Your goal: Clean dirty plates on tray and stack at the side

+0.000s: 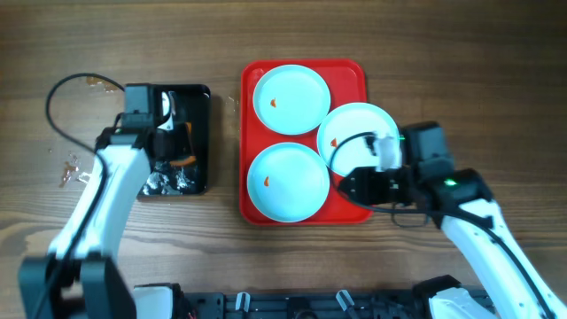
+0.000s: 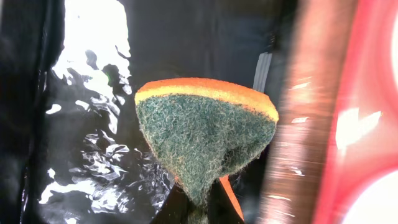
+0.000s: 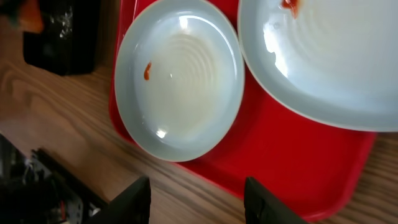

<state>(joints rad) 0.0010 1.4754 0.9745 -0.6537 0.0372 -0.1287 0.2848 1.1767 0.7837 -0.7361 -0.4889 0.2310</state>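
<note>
Observed: cleaning has not yet begun. All three plates sit soiled on the red tray (image 3: 280, 162), and none is stacked on the table (image 1: 443, 53). The left tool (image 2: 199, 208) hangs over the black tray (image 1: 199, 97), clenched on a sponge (image 2: 205, 137) that is pinched to a cone ahead of it, green scouring face showing. The right tool (image 3: 196, 199) is released, fingers spread and empty, above the red tray's rim. The nearest plate (image 3: 180, 81) lies just ahead of it, with a small sauce spot on the far-left side. A second plate (image 3: 323, 56), also spotted, lies ahead and to that tool's right, overhanging the rim. The third plate (image 1: 291, 99) is beyond both. Judgement: the step in hand is bringing sponge and plate together. The next move calls for the right tool to close on a plate's rim and steady or lift it, while the left tool carries the sponge across to the spot.
</note>
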